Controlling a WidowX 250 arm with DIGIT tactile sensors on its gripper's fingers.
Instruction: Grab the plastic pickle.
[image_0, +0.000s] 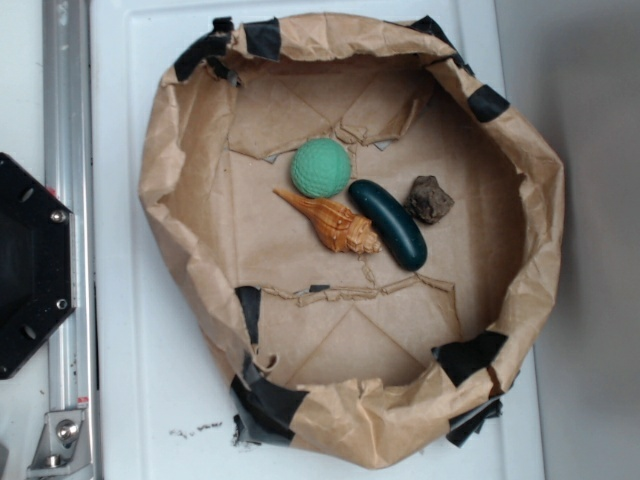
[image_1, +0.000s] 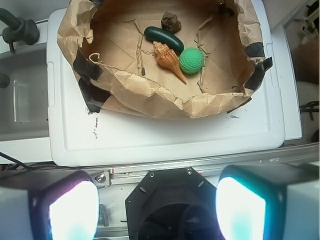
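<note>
The plastic pickle (image_0: 388, 224) is a glossy dark green sausage shape lying on the floor of a brown paper basket (image_0: 190, 150), between an orange shell (image_0: 332, 222) and a brown rock (image_0: 430, 199). In the wrist view the pickle (image_1: 163, 39) lies far off at the top, inside the basket. My gripper (image_1: 157, 207) is open, its two glowing pads wide apart with nothing between them, hovering over the black robot base, well short of the basket. The gripper does not show in the exterior view.
A light green textured ball (image_0: 321, 167) sits next to the shell's pointed end. The basket's crumpled walls (image_1: 165, 102), patched with black tape, stand on a white platform (image_1: 165, 137). A metal rail (image_0: 68, 200) and the black base (image_0: 30, 265) lie to the left.
</note>
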